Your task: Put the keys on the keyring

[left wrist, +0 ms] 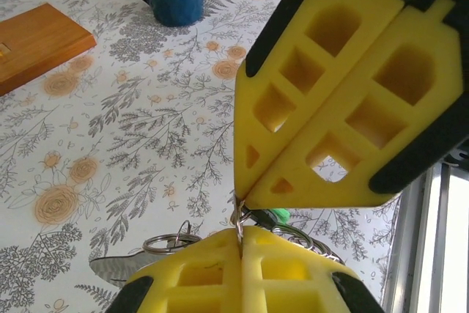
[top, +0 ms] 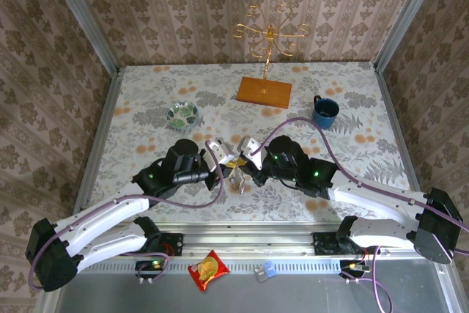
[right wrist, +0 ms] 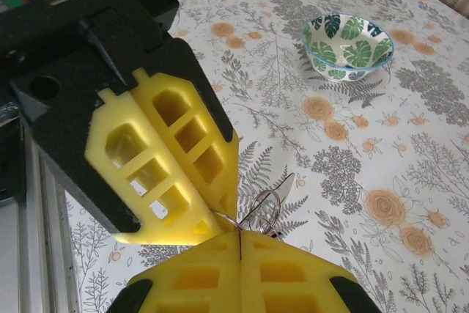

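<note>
The two grippers meet tip to tip over the near middle of the table [top: 146, 108], just beyond the arm bases. The left gripper [top: 224, 157] comes in from the left and the right gripper [top: 249, 156] from the right.

In the left wrist view, the left gripper [left wrist: 242, 234] has its yellow fingers pressed flat together. The right gripper [left wrist: 245, 197] sits just above them, its own pads also closed to a seam. The thin metal loop of the keyring [left wrist: 239, 218] passes between the two sets of tips, and both appear to pinch it (the exact contact is hidden by the foam). Further wire loops spread to either side below the tips.

The keys [left wrist: 278, 215] hang at that same junction. A bright green head peeks out just right of the pinch, and the rest is too small to sort out. From above, the bunch dangles beneath the two grippers, over the floral cloth.

The right wrist view shows the same meeting. The right gripper [right wrist: 240, 236] is closed at the bottom and the left gripper [right wrist: 229, 214] is closed above it, with a wire loop curving off to the right.

The patterned bowl [top: 182, 113] stands on the far left and the blue mug [top: 325, 111] on the far right. The gold wire stand [top: 270, 34] on its wooden base [top: 264, 91] is between them, farther back. A red snack packet [top: 209, 270] lies on the near ledge.
</note>
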